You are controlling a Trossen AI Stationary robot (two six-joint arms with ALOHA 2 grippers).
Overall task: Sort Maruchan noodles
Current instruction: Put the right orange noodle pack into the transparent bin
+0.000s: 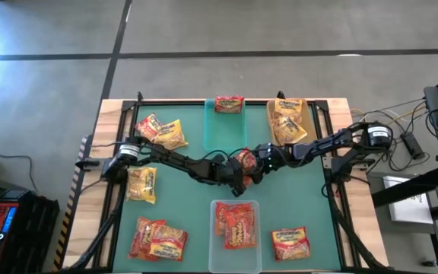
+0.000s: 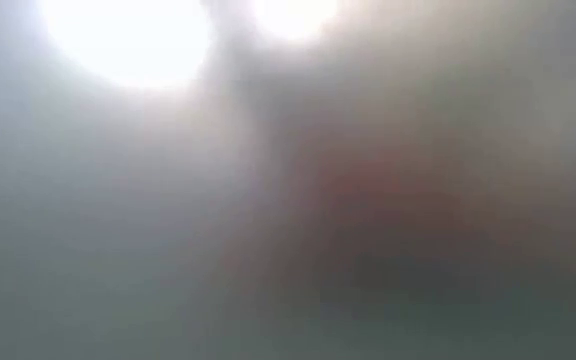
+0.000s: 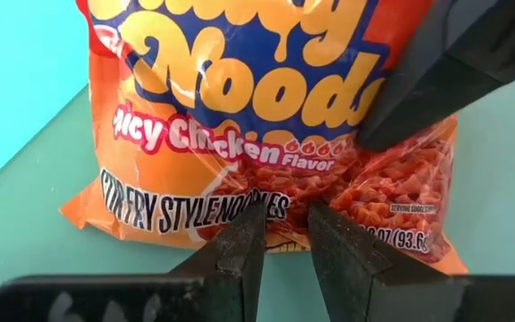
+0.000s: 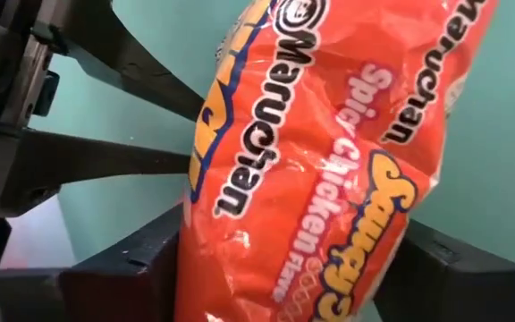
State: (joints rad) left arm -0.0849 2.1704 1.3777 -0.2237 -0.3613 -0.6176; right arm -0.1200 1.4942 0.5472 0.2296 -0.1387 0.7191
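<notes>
A red-orange Maruchan spicy chicken packet (image 1: 243,157) sits between both grippers over the middle of the green mat. My right gripper (image 1: 255,161) reaches in from the table's right and is partly closed on the packet (image 4: 311,161). My left gripper (image 1: 238,181) comes from the left, and its fingers are nearly together at the packet's bottom edge (image 3: 240,134). Other packets lie loose on the mat: yellow ones (image 1: 162,131) (image 1: 141,184) on the left, red-orange ones (image 1: 158,237) near left and one (image 1: 290,242) near right. The low view is blurred and shows nothing. My left gripper pinches the packet's bottom seam edge (image 3: 286,234) between its two fingertips (image 3: 240,255), coming down at it on a slant from the table's left. Only a narrow strip of plastic shows in the gap. My right gripper holds the packet across its width, one finger (image 4: 132,268) at each long side (image 4: 206,224), coming down on a slant from the table's right. The packet bulges between the fingers and stands tilted over the mat.
A teal bin (image 1: 220,137) at the far middle has one red packet (image 1: 229,103) at its far end. A tan bin (image 1: 271,122) far right holds yellow packets. A clear bin (image 1: 215,251) at the near middle holds red-orange packets. Black rails (image 1: 333,175) border the mat.
</notes>
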